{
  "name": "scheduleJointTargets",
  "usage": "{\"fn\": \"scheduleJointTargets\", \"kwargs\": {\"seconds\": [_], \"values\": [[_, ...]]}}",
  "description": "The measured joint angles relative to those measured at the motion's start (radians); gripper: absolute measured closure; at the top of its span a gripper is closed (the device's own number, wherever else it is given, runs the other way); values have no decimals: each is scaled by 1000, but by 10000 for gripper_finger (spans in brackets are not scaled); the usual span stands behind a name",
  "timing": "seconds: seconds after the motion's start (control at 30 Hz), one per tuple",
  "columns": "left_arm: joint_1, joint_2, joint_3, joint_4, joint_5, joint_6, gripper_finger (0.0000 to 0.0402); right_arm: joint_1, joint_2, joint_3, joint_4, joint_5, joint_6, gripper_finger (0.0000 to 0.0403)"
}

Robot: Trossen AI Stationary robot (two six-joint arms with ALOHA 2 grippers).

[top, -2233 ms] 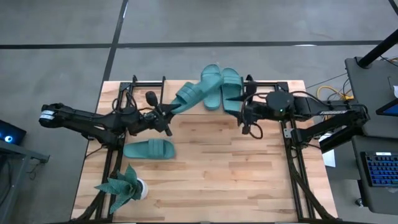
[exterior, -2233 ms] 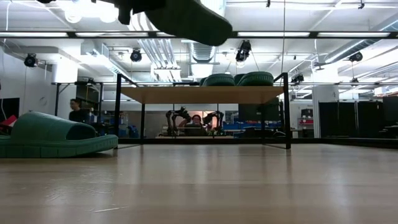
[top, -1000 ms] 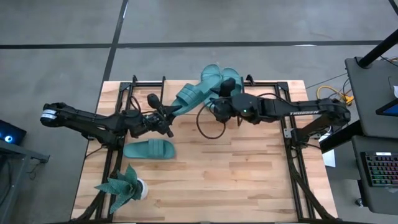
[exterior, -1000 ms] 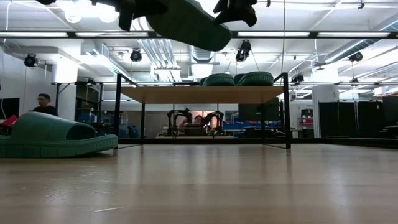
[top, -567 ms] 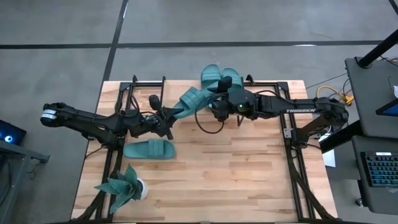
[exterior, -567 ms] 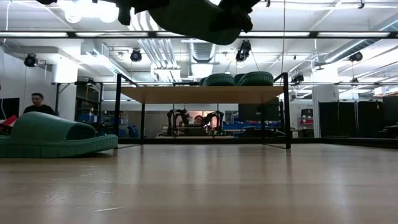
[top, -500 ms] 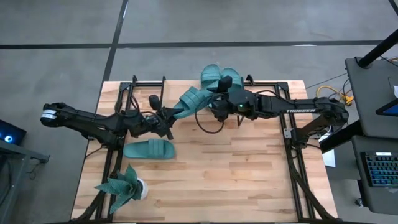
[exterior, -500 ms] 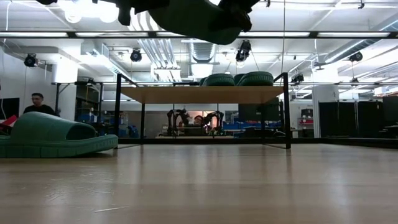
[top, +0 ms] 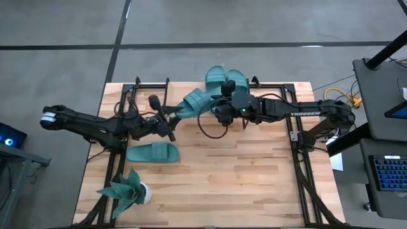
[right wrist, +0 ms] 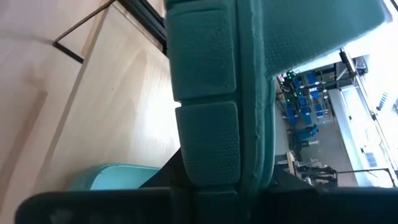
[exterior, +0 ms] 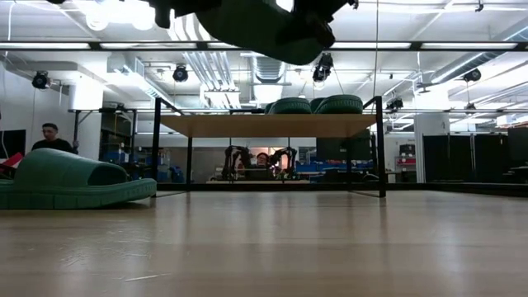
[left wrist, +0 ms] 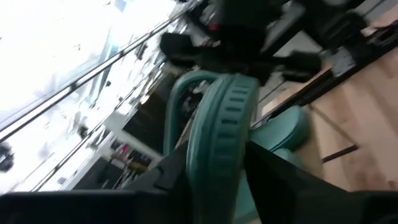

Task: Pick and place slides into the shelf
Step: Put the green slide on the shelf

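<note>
One teal slide (top: 194,100) hangs in the air between my two grippers, in front of the shelf (exterior: 264,125). My left gripper (top: 170,117) is opening at its left end and my right gripper (top: 218,107) is shut on its right end. In the low view this slide (exterior: 247,25) shows at the top edge. Two more slides (top: 215,77) (top: 237,81) rest sole down on the shelf's top board. Another slide (top: 152,152) lies flat on the table near the left side. My left gripper has the slide's left end (left wrist: 214,165) between its two fingers, which come nearly level from the table's left. Both fingers lie beside that end in the wrist view. The slide is clear of the table. My right gripper pinches the slide's right end (right wrist: 217,168) across the sole's thickness, one finger on the tread side and one on the footbed side. It comes from the table's right, slanting slightly down. The slide hangs clear of table and shelf.
A spiky green plant (top: 124,191) in a white pot stands at the table's near left corner. The wide middle and right of the table (top: 241,178) is bare wood. A person (exterior: 49,136) shows in the room beyond the table.
My right gripper has gone toward the table's left and a little down, onto the raised slide's right end, and has taken hold of it. The slide stays in the air, its right end now slightly lower. My left gripper has kept its place.
</note>
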Motion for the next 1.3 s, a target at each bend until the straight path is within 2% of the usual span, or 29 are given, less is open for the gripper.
{"fn": "scheduleJointTargets", "kwargs": {"seconds": [0.13, 0.23, 0.3, 0.47, 0.6, 0.67, 0.8, 0.9, 1.07, 1.17, 1.3], "values": [[-2, -83, 0, -106, -41, -40, 241, -9, 0, -10, 4, 8, 2, 349], [-2, -166, 5, -242, 22, -136, 220, -24, 0, -27, 28, 7, -10, 349], [-2, -226, 5, -332, 119, -203, 211, -31, 0, -44, 74, -11, -33, 349], [-3, -358, -1, -444, 454, -307, 206, -46, 0, -87, 217, -220, -120, 349], [-3, -424, -2, -440, 610, -337, 206, -67, 0, -122, 325, -373, -130, 349], [-3, -437, -2, -441, 641, -341, 206, -82, 0, -141, 366, -428, -130, 349], [-3, -436, -2, -441, 645, -333, 205, -94, 4, -175, 431, -492, -130, 349], [-3, -420, -2, -437, 617, -229, 205, -90, 10, -199, 445, -505, -130, 349], [0, -359, 64, -489, 460, -138, 205, -89, 28, -217, 440, -527, -115, 349], [1, -264, 130, -602, 400, -106, 205, -89, 39, -217, 445, -524, -115, 349], [0, -135, 215, -628, 307, -72, 205, -84, 56, -217, 439, -524, -120, 349]]}}
